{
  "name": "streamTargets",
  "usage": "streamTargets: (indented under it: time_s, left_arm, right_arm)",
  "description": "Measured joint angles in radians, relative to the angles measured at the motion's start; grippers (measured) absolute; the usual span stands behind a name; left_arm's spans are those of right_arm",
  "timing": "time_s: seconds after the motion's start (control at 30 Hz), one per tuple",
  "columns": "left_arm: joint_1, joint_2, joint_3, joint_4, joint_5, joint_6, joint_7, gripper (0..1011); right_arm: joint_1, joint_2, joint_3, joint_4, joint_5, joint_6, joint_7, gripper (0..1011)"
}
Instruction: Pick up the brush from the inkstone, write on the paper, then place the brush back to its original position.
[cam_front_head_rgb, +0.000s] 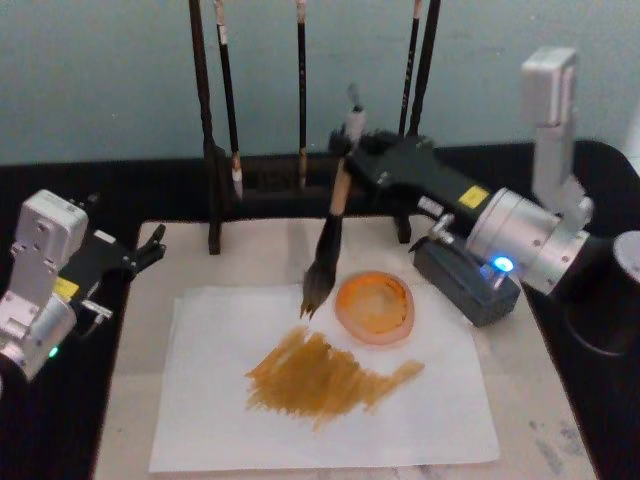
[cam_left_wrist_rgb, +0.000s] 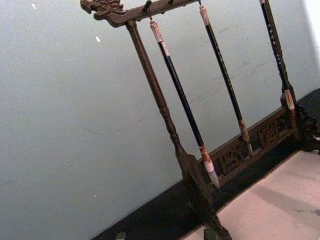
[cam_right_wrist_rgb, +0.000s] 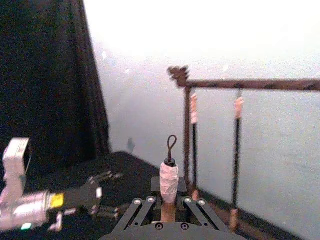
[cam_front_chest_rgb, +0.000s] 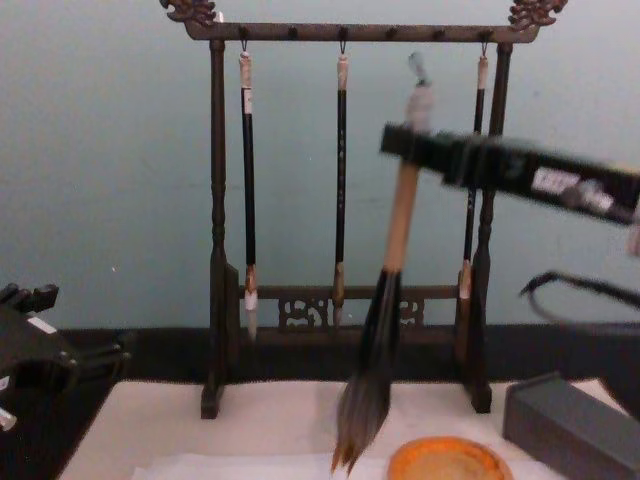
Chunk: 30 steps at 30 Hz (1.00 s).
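At mid-bench, just left of the orange inkstone (cam_front_head_rgb: 375, 308): the brush (cam_front_head_rgb: 330, 235), hanging bristles-down over the paper (cam_front_head_rgb: 440, 410), clenched near its handle top by the right end effector (cam_front_head_rgb: 350, 155). The left end effector (cam_front_head_rgb: 150, 245) is parked at the left edge, fingers apart and grasping nothing. Ochre strokes (cam_front_head_rgb: 320, 378) cover the paper, so writing is judged done and the return step in hand. The next move calls for carrying the brush right, lifting it onto the rack and releasing. The head view gives the strokes. The chest view gives the brush's tilt and low tip, though whether the tip touches the sheet cannot be told.
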Motion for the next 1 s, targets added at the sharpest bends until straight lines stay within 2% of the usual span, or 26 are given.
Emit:
streamTargets:
  time_s: [0.1, 0.33, 0.47, 1.0]
  left_arm:
    - [0.0, 0.0, 0.0, 0.0, 0.0, 0.0, 0.0, 1010]
    - [0.0, 0.0, 0.0, 0.0, 0.0, 0.0, 0.0, 1010]
    - [0.0, 0.0, 0.0, 0.0, 0.0, 0.0, 0.0, 1010]
    - [0.0, 0.0, 0.0, 0.0, 0.0, 0.0, 0.0, 1010]
  right_arm:
    - [-0.012, 0.011, 0.032, -0.035, 0.013, 0.003, -0.026, 162]
    - [-0.016, 0.05, 0.061, -0.094, -0.007, 0.011, -0.05, 162]
    - [-0.014, 0.059, 0.064, -0.107, -0.019, 0.015, -0.05, 162]
    - [-0.014, 0.055, 0.062, -0.101, -0.016, 0.015, -0.05, 162]
